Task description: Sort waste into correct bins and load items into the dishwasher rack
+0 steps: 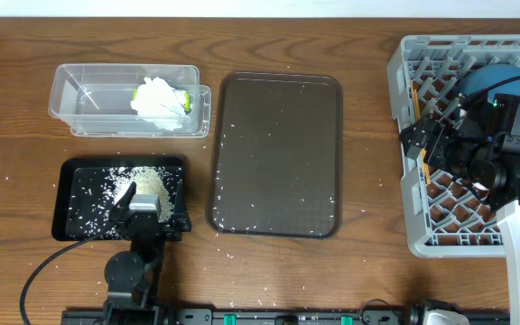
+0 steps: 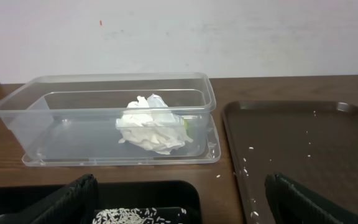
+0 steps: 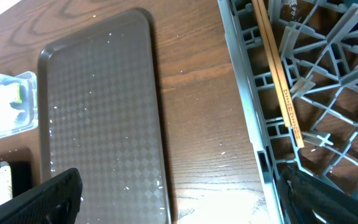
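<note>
A clear tub (image 1: pixel 79 99) (image 2: pixel 104 118) holds a crumpled white tissue (image 1: pixel 158 95) (image 2: pixel 149 129) and a yellow-green wrapper (image 1: pixel 186 101) (image 2: pixel 186 124). White rice (image 1: pixel 143 186) (image 2: pixel 135 216) is heaped in the black tray (image 1: pixel 84 212) (image 2: pixel 17 199). My left gripper (image 1: pixel 152 206) (image 2: pixel 179 208) hangs open over that tray, with nothing between its fingers. The grey rack (image 1: pixel 422 54) (image 3: pixel 253 130) stands at the right with a dark-blue dish (image 1: pixel 490 79) in it. Wooden chopsticks (image 3: pixel 278 81) lie on its grid. Over the rack's left edge my right gripper (image 1: pixel 420 140) (image 3: pixel 185 205) is open and empty.
A large brown serving tray (image 1: pixel 276 153) (image 2: pixel 303 149) (image 3: pixel 104 112) lies between the bins and the rack, sprinkled with stray rice grains. More grains are scattered on the wooden table (image 1: pixel 368 181). The right arm covers much of the rack.
</note>
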### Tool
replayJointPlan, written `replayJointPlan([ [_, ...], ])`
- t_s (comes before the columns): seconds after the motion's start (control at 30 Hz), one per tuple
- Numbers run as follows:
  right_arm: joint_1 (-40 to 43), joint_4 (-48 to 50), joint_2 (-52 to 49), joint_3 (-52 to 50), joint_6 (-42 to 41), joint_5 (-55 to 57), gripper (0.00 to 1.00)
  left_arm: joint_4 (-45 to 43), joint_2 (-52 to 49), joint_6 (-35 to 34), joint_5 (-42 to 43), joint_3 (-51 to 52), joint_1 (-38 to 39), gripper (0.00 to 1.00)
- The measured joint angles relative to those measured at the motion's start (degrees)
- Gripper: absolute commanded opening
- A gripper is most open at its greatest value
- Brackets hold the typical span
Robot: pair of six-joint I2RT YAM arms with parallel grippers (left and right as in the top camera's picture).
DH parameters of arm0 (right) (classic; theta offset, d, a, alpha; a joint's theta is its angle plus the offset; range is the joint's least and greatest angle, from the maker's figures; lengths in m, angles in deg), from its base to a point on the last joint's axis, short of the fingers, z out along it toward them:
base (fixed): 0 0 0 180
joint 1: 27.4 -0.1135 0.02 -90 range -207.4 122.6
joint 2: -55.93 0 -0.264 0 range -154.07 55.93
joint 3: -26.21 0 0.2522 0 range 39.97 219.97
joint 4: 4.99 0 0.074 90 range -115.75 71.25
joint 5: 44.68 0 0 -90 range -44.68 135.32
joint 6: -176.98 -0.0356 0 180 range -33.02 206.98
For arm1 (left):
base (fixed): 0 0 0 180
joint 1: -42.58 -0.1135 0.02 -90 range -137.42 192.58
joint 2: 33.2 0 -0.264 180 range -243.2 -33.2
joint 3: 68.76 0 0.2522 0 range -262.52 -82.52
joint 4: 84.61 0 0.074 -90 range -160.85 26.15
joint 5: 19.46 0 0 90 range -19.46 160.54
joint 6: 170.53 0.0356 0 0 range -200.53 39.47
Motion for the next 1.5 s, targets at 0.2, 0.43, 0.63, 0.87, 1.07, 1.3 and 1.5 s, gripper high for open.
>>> replayJointPlan([
  [0.2,0.00,0.00,0.00,0.00,0.00,0.02,0.99,0.00,0.00,0.00,0.00,0.00,0.00,0.88],
  [0.43,0.00,0.00,0.00,0.00,0.00,0.02,0.99,0.00,0.00,0.00,0.00,0.00,0.00,0.88],
  [0.63,0.00,0.02,0.00,0.00,0.00,0.02,0.99,0.00,0.00,0.00,0.00,0.00,0.00,0.88],
  [0.87,-0.02,0.15,2.73,0.00,0.39,2.29,0.99,0.00,0.00,0.00,0.00,0.00,0.00,0.88],
  [1.07,-0.02,0.04,8.24,0.00,0.85,6.80,0.99,0.00,0.00,0.00,0.00,0.00,0.00,0.88],
  [1.3,-0.07,-0.63,11.28,0.00,0.90,8.68,0.99,0.00,0.00,0.00,0.00,0.00,0.00,0.88],
  [1.5,-2.89,0.46,11.69,-0.50,0.92,9.77,0.99,0.00,0.00,0.00,0.00,0.00,0.00,0.88],
])
